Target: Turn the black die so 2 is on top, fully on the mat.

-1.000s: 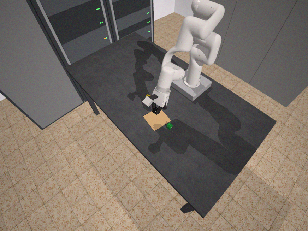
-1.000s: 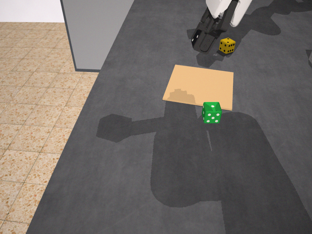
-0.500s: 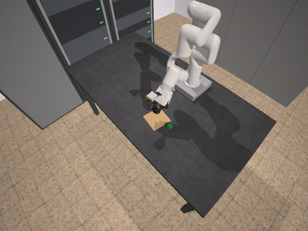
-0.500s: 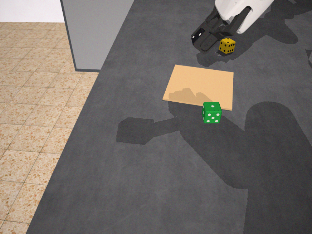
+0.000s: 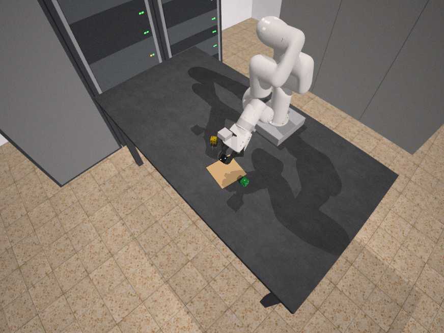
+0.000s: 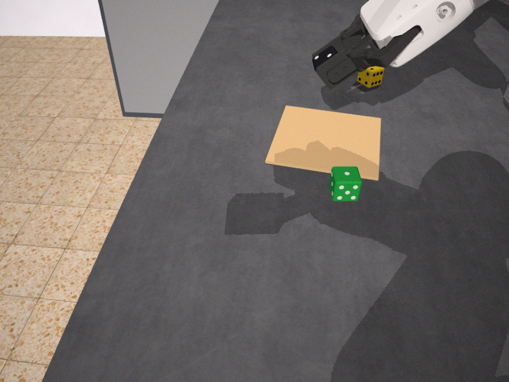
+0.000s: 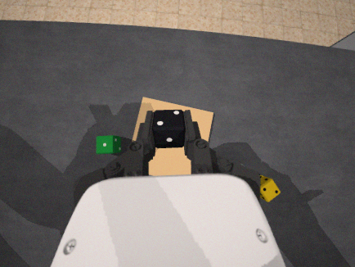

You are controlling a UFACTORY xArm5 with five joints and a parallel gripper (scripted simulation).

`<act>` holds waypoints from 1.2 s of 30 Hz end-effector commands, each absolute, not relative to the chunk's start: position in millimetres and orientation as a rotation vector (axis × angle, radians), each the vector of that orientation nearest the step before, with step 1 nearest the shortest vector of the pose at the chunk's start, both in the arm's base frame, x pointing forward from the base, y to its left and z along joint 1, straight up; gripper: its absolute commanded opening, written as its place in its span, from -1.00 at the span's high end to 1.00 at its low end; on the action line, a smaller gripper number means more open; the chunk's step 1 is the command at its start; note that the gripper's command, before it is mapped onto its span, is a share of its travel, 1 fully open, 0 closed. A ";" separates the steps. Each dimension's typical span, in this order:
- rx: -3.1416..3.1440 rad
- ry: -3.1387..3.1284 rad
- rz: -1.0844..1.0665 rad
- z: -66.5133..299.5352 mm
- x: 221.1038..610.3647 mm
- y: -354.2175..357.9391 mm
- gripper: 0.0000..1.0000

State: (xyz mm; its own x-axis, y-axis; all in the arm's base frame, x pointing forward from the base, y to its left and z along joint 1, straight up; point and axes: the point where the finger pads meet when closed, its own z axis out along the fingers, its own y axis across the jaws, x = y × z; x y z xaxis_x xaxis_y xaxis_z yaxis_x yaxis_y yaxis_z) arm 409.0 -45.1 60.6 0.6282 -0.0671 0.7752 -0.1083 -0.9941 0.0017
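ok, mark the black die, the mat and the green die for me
black die (image 7: 168, 127), wrist view, its near face
mat (image 6: 328, 131), exterior view, bare sunlit middle
green die (image 6: 346, 188), exterior view, its front face

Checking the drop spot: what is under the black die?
The black die, clamped in the tool, hangs above the tan mat. Its underside is hidden.

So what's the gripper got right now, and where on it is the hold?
The gripper is shut on the black die, its fingers pressed on two opposite side faces, holding it lifted near the mat.
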 end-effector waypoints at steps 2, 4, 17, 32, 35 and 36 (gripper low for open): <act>2.739 -0.148 1.422 60.3 410.7 -45.3 0.47; 2.739 -0.148 1.422 60.0 410.7 -45.3 0.47; 2.739 -0.148 1.423 41.4 410.7 -45.4 0.47; 2.739 -0.148 1.423 -0.8 410.8 -45.4 0.47; 2.739 -0.148 1.423 -6.0 410.9 -45.4 0.47; 2.739 -0.148 1.423 -7.0 410.8 -45.4 0.47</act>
State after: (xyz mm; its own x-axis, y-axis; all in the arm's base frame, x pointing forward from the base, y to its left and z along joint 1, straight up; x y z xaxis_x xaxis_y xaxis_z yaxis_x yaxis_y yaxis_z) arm 409.4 -45.2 2.9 0.5772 -0.0614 0.8143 -0.1084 -0.9941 0.0019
